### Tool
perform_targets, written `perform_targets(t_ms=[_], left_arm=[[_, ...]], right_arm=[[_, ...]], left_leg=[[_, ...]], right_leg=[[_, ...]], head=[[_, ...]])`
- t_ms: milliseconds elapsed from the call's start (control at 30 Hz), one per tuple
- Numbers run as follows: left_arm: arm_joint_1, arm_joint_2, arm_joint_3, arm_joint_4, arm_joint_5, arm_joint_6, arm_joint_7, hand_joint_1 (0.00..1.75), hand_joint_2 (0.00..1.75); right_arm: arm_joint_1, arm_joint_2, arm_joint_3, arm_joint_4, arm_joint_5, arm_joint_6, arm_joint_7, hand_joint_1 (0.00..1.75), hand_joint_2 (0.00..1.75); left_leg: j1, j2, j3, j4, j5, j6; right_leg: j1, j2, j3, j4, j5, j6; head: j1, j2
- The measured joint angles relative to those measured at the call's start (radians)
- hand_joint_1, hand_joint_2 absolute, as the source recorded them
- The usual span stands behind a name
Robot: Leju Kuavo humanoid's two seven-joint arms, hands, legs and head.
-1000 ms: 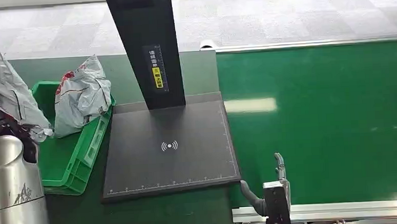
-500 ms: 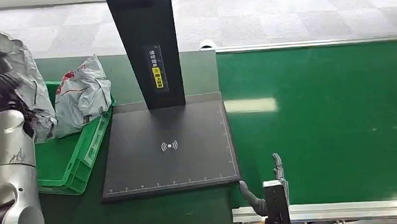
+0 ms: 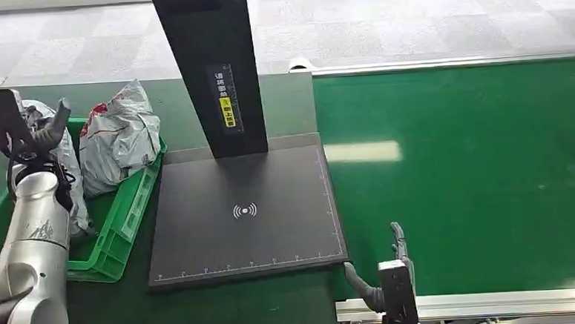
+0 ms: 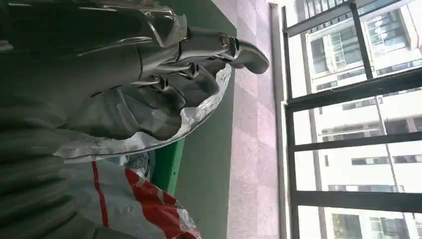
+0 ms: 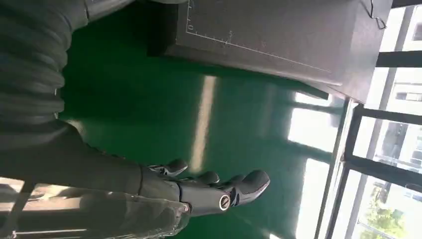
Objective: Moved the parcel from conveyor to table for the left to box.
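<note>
Grey plastic parcel [image 3: 68,170], crinkled mailer bag, sits in the green crate [image 3: 117,230] at the table's left end, partly hidden behind the left hand [image 3: 34,134]. Left wrist view: left hand's fingers [image 4: 199,74] lie extended over the parcel [image 4: 149,109], touching or just above it; can't tell if they grip it or merely rest on it. Second parcel [image 3: 116,137], grey-white with red print, leans in the same crate against its far right corner, just beside the first; its red-striped side shows in the left wrist view [image 4: 124,199]. Silver left arm [image 3: 29,257] rises from below over the crate's near edge. Right of the crate lies a black scanner pad [image 3: 246,212] with a wireless symbol, a black post [image 3: 213,69] standing at its far edge. Green conveyor belt [image 3: 471,175] runs right of the pad. Right hand [image 3: 383,276] hovers at the belt's near edge, beside the pad's corner, fingers [image 5: 244,184] straight and apart, holding nothing.
</note>
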Motion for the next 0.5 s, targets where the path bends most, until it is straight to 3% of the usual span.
perform_targets(t_ms=[167,367,433,467,500], left_arm=[[0.104,0.0,0.019,-0.177,0.157,0.136,-0.186,0.0,0.0],[0.204,0.0,0.02,-0.382,0.168,0.193,-0.187,0.0,0.0],[0.22,0.0,0.019,-0.416,0.17,0.209,-0.247,0.0,0.0],[0.243,-0.003,0.01,-0.459,0.179,0.212,-0.307,0.0,1.75],[0.283,-0.009,-0.006,-0.529,0.184,0.212,-0.352,0.0,1.75]], right_arm=[[-0.013,-0.006,0.028,0.02,-0.021,-0.018,0.0,0.0,1.75],[-0.029,-0.01,0.052,0.042,-0.025,-0.027,-0.001,0.0,1.75],[-0.029,-0.011,0.058,0.047,-0.026,-0.03,-0.002,0.0,1.75],[-0.03,-0.012,0.06,0.05,-0.028,-0.034,-0.004,0.0,1.75],[-0.03,-0.012,0.061,0.054,-0.034,-0.038,-0.008,0.0,1.75]], left_leg=[[0.0,0.001,0.0,0.0,0.0,0.0],[0.0,-0.001,-0.002,0.0,0.0,0.0],[0.0,0.0,-0.001,0.0,0.0,0.0],[0.0,0.001,0.0,0.0,0.0,0.0],[0.0,0.002,0.0,0.0,0.0,0.0]], right_leg=[[0.0,0.002,-0.001,0.0,0.0,0.0],[0.0,-0.001,-0.001,0.0,-0.001,0.0],[0.0,0.0,-0.001,0.0,0.0,0.0],[0.0,0.001,-0.001,0.0,0.0,-0.001],[0.0,0.002,-0.001,0.0,0.0,-0.001]], head=[[0.0,0.0],[0.0,0.0],[0.0,0.0],[0.0,0.0],[-0.001,0.0]])
